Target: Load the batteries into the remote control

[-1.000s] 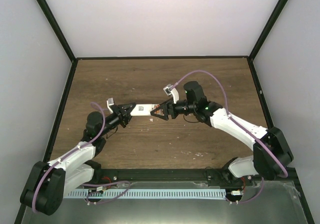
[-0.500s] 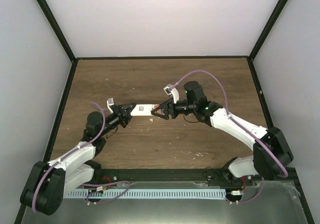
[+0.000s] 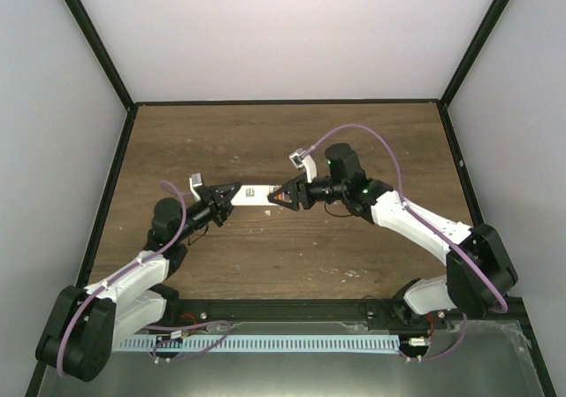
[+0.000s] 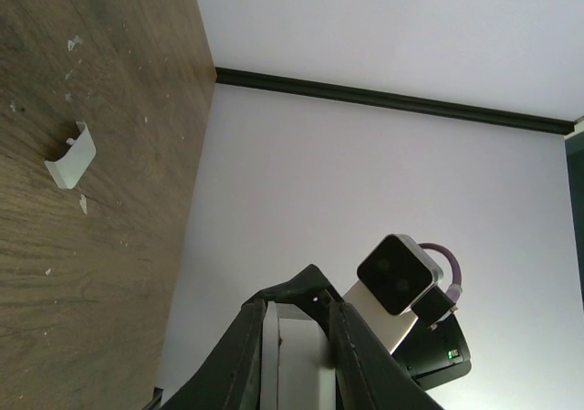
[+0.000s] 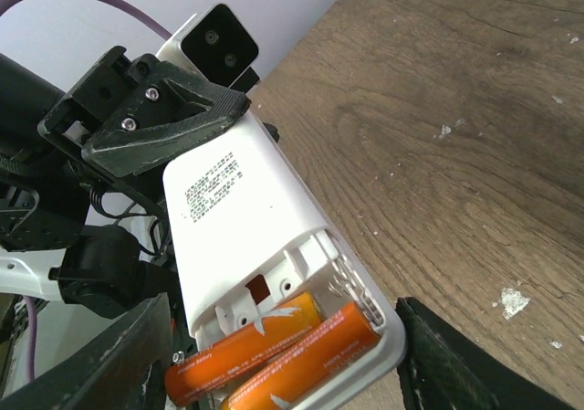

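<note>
The white remote control (image 5: 228, 209) is held in the air between the two arms, and in the top view (image 3: 252, 192) it is level above the table. Its battery bay is open and faces the right wrist camera. Two orange batteries (image 5: 274, 355) lie side by side in the bay. My left gripper (image 4: 297, 310) is shut on the remote's far end (image 4: 297, 364), as the top view (image 3: 228, 194) also shows. My right gripper (image 5: 292, 364) is open, with one finger on each side of the battery end and a gap at both, and the top view (image 3: 281, 197) shows it at that end.
A small white curved cover piece (image 4: 71, 159) lies on the brown wooden table (image 3: 354, 141) below the remote. Small white flecks dot the wood. Black frame rails (image 3: 283, 103) and pale walls border the table at the back and sides.
My right gripper has closed partway around the remote's battery end. The left gripper and the remote have stayed in place.
</note>
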